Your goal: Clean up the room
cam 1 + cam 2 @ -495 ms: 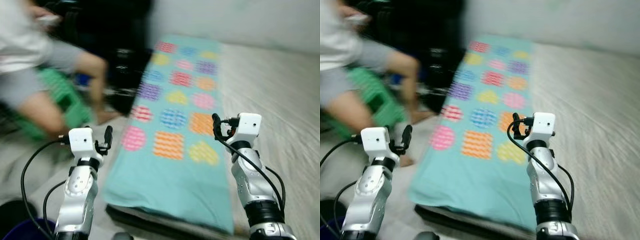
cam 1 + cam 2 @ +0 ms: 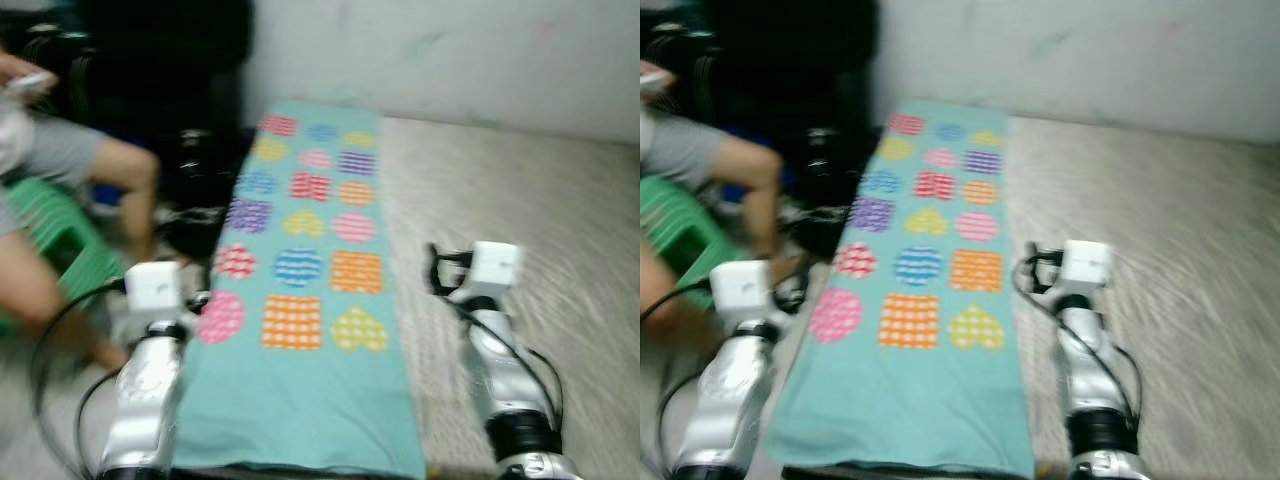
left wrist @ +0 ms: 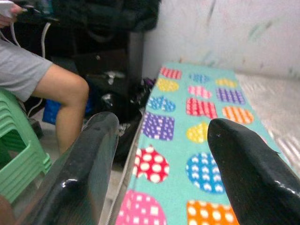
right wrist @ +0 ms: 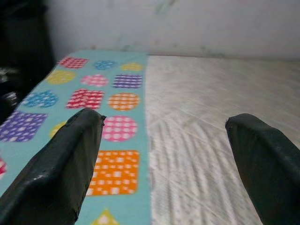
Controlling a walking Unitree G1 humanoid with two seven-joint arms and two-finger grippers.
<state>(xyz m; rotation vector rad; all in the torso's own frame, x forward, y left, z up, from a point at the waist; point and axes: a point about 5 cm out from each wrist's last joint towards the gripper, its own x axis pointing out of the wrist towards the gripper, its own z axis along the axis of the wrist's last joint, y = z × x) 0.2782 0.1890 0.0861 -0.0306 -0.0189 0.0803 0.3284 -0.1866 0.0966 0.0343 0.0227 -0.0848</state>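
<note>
Left eye view puts a long teal cloth [image 2: 300, 330] patterned with coloured shapes in front of you, spread along the left edge of a pale mattress [image 2: 520, 210]. Your left end effector [image 3: 159, 168] hangs over the cloth's left edge, fingers apart and empty. Your right end effector [image 4: 164, 164] hangs near the cloth's right edge, also spread and empty. A seated person's leg [image 2: 135, 190] and a green stool [image 2: 60, 245] crowd the left side.

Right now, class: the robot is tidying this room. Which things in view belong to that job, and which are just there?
Job: mat; left pincer, open; right pincer, open.

Just there: person; green stool; wall; bags.
</note>
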